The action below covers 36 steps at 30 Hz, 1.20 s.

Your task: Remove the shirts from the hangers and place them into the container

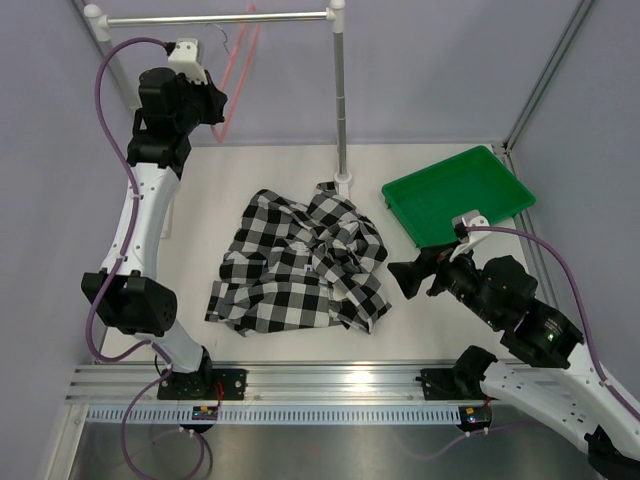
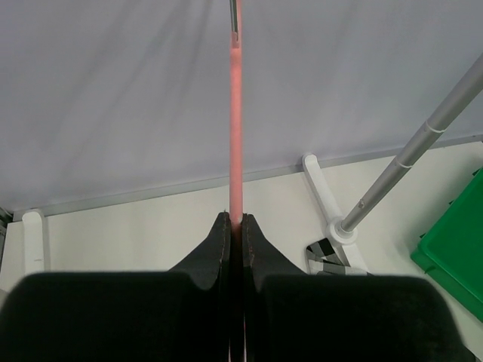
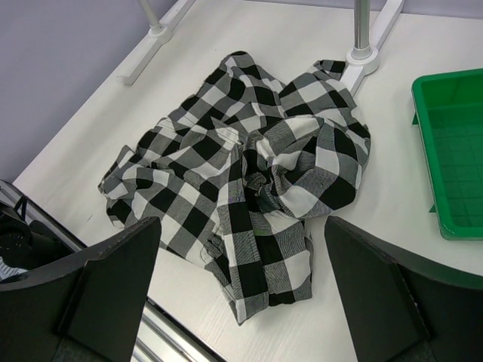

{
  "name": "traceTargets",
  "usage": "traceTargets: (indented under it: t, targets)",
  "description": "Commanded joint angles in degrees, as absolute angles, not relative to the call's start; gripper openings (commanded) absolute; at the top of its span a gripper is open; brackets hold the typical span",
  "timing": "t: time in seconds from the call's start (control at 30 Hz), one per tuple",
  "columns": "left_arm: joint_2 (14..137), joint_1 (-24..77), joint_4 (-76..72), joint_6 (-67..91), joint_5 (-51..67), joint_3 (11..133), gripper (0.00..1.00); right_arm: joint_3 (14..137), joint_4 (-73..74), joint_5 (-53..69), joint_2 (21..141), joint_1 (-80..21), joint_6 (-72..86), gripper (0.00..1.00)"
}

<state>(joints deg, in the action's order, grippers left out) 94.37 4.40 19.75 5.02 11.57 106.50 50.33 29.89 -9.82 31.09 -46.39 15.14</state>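
Left claw [image 2: 235, 221] is clamped on the pink hanger [image 2: 235, 113], I judge to steady it. Shirt [image 1: 300, 265] lies crumpled on the surface [image 1: 250, 180], beside the green tray [image 1: 497, 163]. Right claw [image 3: 241, 226] is spread wide over it for pickup.

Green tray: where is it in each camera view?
Top external: green tray right of centre, by the far edge.
Left wrist: tray at right edge, lower half, cut off.
Right wrist: tray at right edge, cut off.
Shared landmark: rail post's white foot, just left of the tray.
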Motion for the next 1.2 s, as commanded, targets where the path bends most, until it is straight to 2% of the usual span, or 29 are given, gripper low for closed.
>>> traceTargets:
  t: [0.0, 0.6, 1.17]
  targets:
    - [94.31, 4.04, 16.35, 5.98, 13.36, 107.93, 0.0, 49.92, 29.44, -9.67, 31.38, -46.85, 14.06, 1.0]
    - [86.75, 4.04, 12.57, 6.5, 20.21, 106.08, 0.0, 49.83, 29.27, -9.32, 32.61, -46.93, 13.89, 0.99]
    - [95.71, 3.25, 17.14, 7.91, 23.99, 114.52, 0.0, 49.57, 29.44, -9.14, 32.34, -46.85, 13.97, 0.99]
